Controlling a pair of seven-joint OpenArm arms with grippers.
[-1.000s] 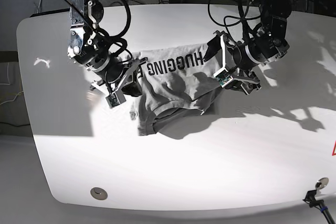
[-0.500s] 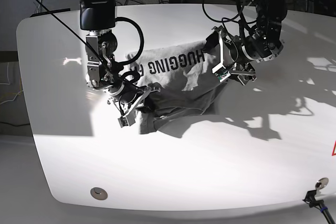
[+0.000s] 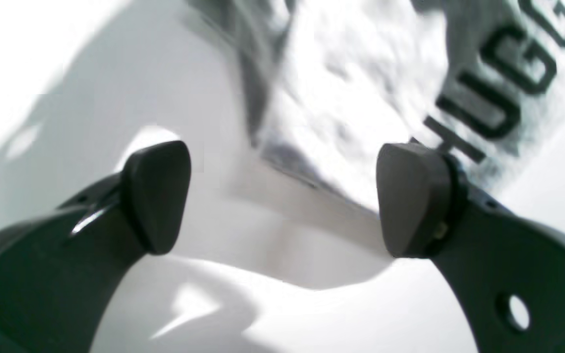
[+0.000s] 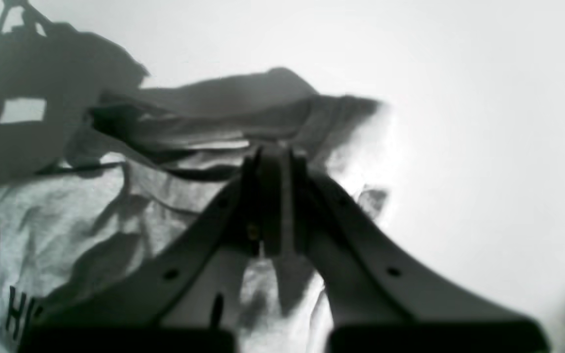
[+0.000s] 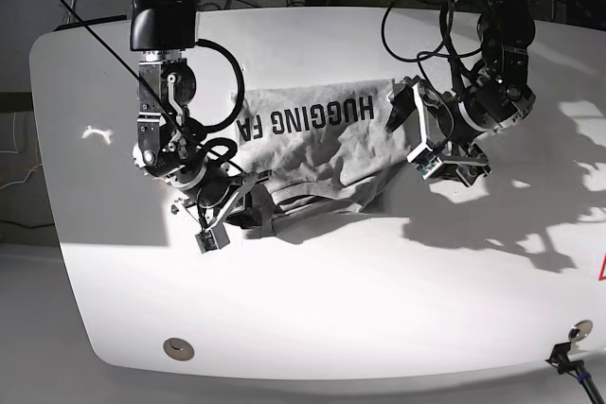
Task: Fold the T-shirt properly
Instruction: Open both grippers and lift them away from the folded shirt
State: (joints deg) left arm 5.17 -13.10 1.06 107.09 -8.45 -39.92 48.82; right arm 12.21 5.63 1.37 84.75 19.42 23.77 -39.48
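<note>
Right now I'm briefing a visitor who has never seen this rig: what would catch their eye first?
First the crumpled grey T-shirt mid-table, its bold black lettering reading upside down in the base view. Then the two arms flanking it: the right gripper is shut at the shirt's near edge, though a grip on cloth isn't clear, while the left gripper hangs wide open beside the printed end. Hard shadows fall across the white table.

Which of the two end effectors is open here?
The left end effector: its fingers stand wide apart, nothing between them, beside the T-shirt. The right end effector is shut.
</note>
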